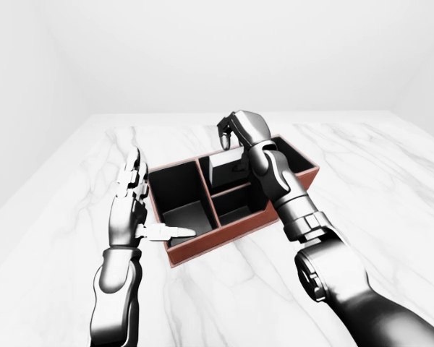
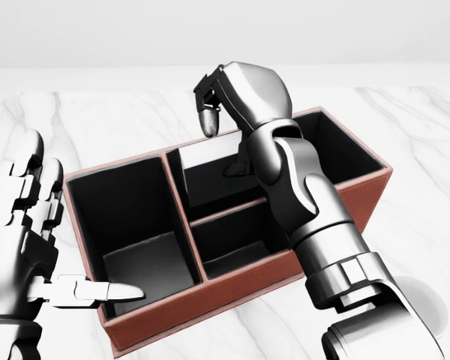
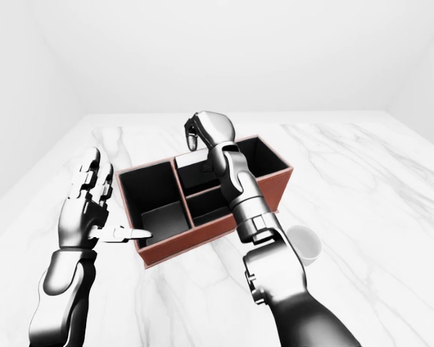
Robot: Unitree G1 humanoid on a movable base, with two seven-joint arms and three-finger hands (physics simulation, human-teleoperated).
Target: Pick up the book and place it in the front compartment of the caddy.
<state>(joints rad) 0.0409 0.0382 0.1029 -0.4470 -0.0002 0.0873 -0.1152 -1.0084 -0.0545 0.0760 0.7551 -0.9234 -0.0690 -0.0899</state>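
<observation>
Right robot hand (image 2: pixel 223 101): we see fingers curled, holding the book, above the red-brown four-compartment caddy (image 2: pixel 326 196).
Left robot hand (image 2: pixel 30 240): we see it spread open, empty.

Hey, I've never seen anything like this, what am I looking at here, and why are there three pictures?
These are computer-rendered views from three cameras on a humanoid robot's head, all looking down over its own arms: one head camera and a left-eye and right-eye pair showing nearly the same scene. On a white marble table stands a reddish-brown caddy with dark compartments. A pale flat thing, probably the book, stands in its upper middle compartment. The right hand hangs above it, fingers curled, gripping the book. The left hand is open beside the caddy's left wall, one finger reaching over the rim. A white cup sits right of the caddy.
</observation>
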